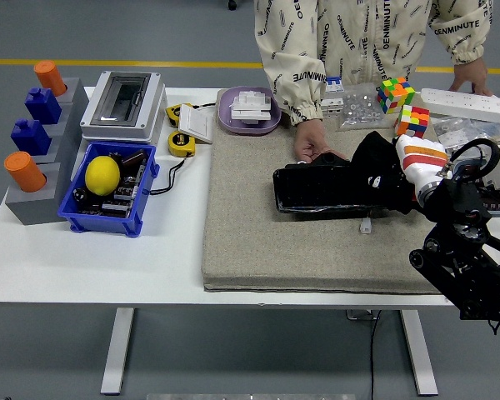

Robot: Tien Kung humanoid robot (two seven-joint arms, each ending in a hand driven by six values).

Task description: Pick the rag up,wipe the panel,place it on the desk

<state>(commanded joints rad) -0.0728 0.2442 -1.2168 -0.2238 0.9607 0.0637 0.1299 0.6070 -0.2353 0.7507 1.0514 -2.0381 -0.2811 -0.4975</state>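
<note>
Single head view, set high on the robot's side, facing forward and down over the white table [92, 258]. Near edge low in the picture, table legs and floor below, far side at the top. Moderate distance, most of the tabletop within the picture.
</note>
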